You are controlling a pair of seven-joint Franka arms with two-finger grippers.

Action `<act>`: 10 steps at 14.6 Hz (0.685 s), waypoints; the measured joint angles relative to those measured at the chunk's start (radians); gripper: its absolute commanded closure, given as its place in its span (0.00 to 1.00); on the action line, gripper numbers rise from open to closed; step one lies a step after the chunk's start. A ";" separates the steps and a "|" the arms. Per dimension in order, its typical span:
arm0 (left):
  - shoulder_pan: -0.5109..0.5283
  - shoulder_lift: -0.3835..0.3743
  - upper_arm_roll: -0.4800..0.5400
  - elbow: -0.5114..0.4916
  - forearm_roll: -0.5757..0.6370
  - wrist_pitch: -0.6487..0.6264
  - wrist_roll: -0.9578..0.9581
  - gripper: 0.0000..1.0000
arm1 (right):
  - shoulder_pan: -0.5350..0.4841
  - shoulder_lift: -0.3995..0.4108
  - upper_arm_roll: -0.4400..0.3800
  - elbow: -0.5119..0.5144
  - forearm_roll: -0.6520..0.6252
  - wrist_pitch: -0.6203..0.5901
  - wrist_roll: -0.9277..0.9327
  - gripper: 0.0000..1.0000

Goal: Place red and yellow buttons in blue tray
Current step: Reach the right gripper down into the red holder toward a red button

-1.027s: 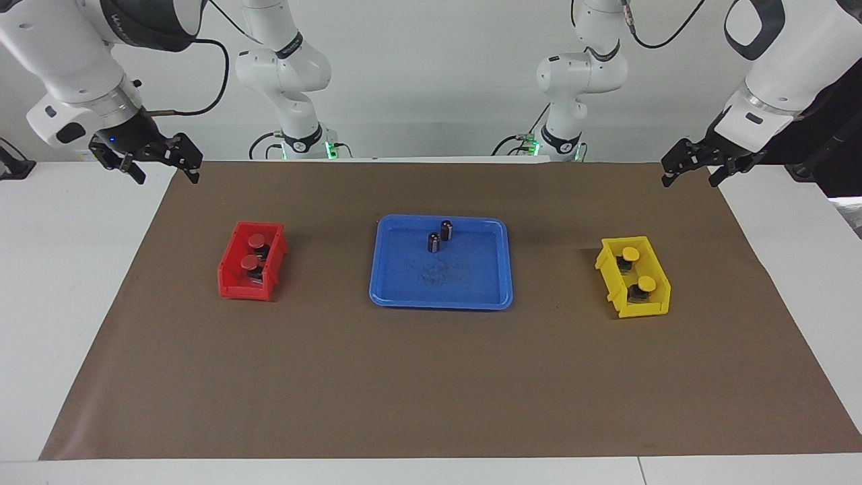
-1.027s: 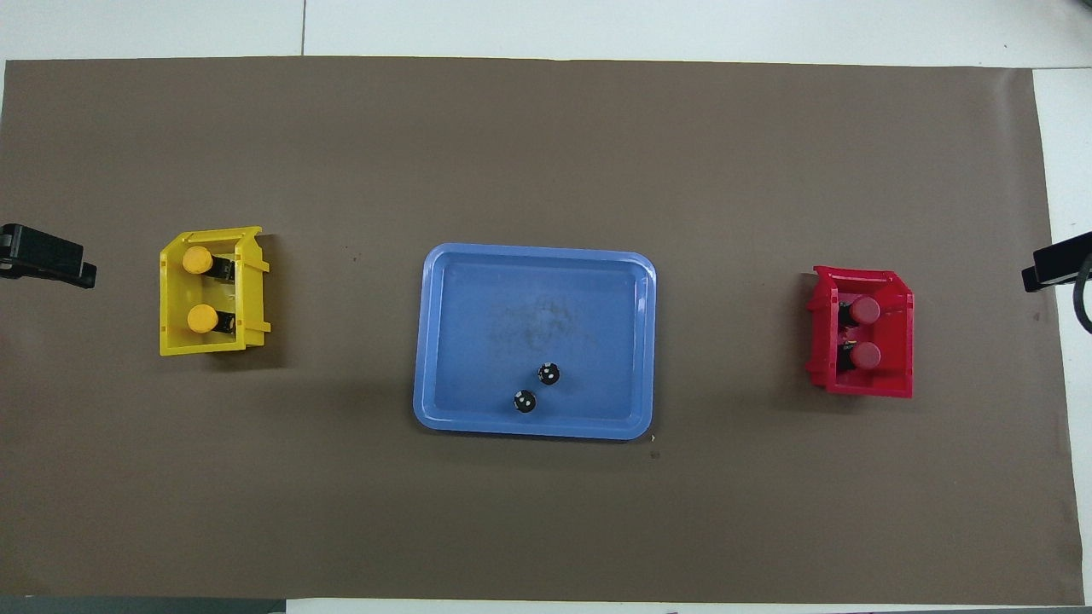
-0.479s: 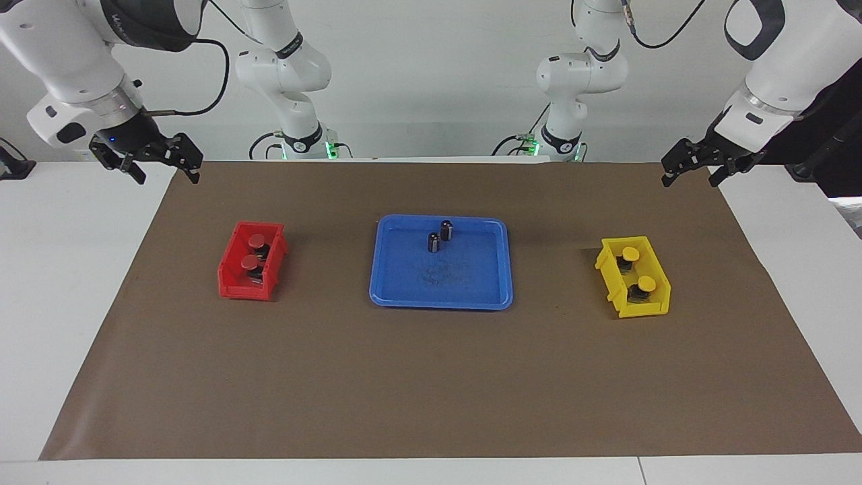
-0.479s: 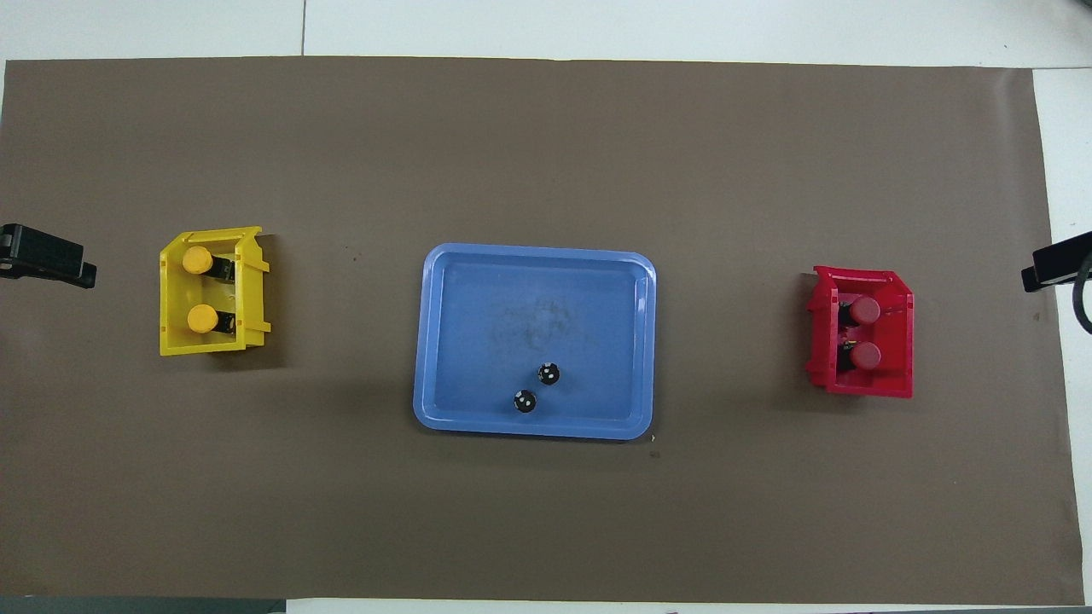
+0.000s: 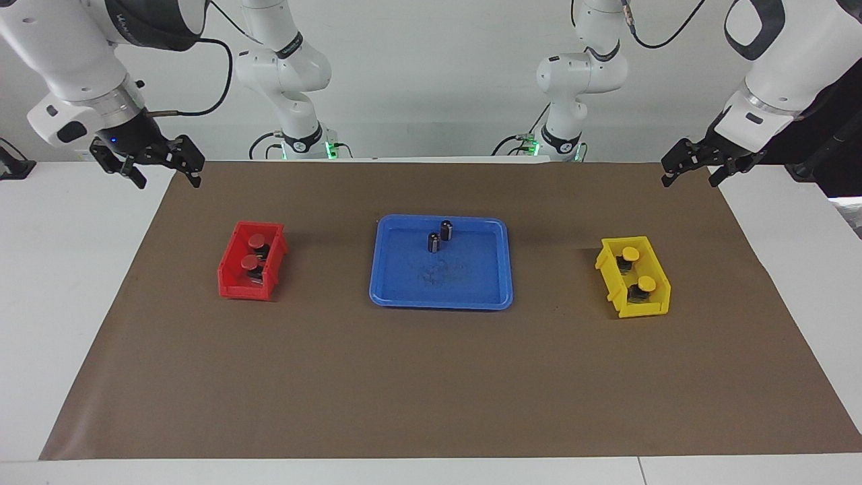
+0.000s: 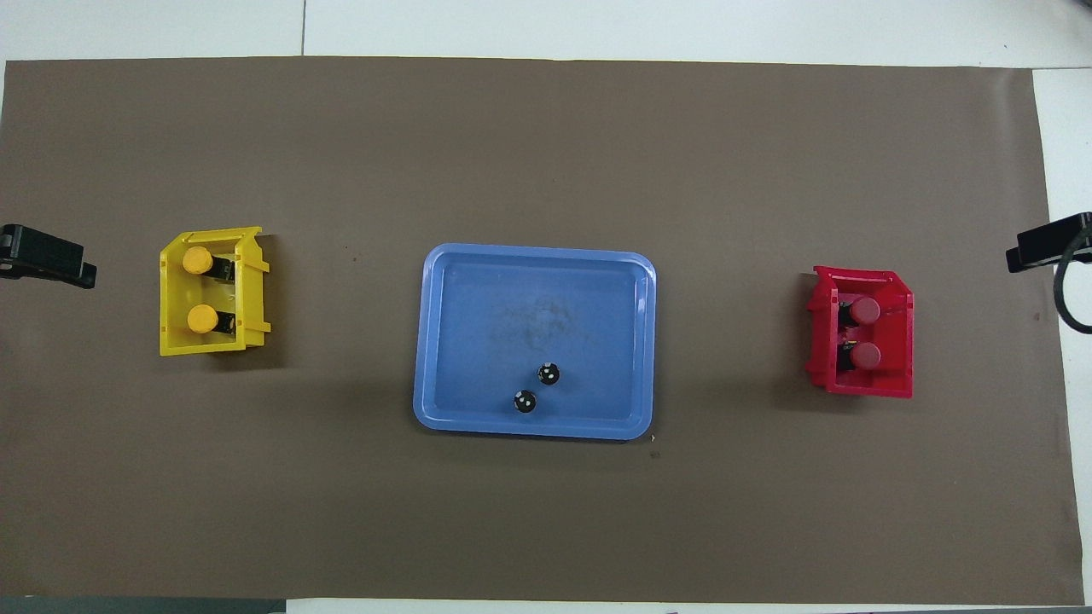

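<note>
a brown mat point(image 5: 431, 377) covers the table. at its middle lies the blue tray point(image 5: 471, 296), wide and shallow. two dark capless cylinders point(image 5: 440, 236) stand upright in it, close together in the part nearest the robots; the remainder of its floor is bare, which leaves room for what the task wants added.

none of the red and yellow buttons is in the tray yet. the two red buttons point(image 5: 254, 251) sit inside a small red bin point(image 5: 236, 286) toward the right arm's end of the table. the two yellow buttons point(image 5: 638, 269) sit inside a small yellow bin point(image 5: 643, 310) toward the left arm's end. each colour is sorted into its matching bin, well apart from the tray.

the right gripper point(image 5: 160, 168) hangs in the air over the mat's edge at its own end, fingers spread apart and holding nothing. the left gripper point(image 5: 692, 170) hangs over the edge at the left arm's end, fingers likewise apart and empty. each seems positioned to serve the bin at its end, so the task appears to be at its very start.
</note>
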 measured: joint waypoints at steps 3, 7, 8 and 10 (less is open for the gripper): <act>0.000 0.000 0.000 0.000 0.000 0.000 0.000 0.00 | 0.039 0.062 0.002 -0.037 0.008 0.096 0.063 0.00; 0.000 0.000 0.000 0.000 0.000 0.000 0.000 0.00 | 0.042 0.087 0.002 -0.239 0.046 0.333 0.072 0.12; 0.000 0.000 0.000 0.000 0.000 0.000 0.000 0.00 | 0.042 0.087 0.001 -0.291 0.050 0.390 0.072 0.17; 0.000 0.000 0.000 0.000 0.000 0.000 0.000 0.00 | 0.042 0.087 0.002 -0.373 0.051 0.472 0.072 0.23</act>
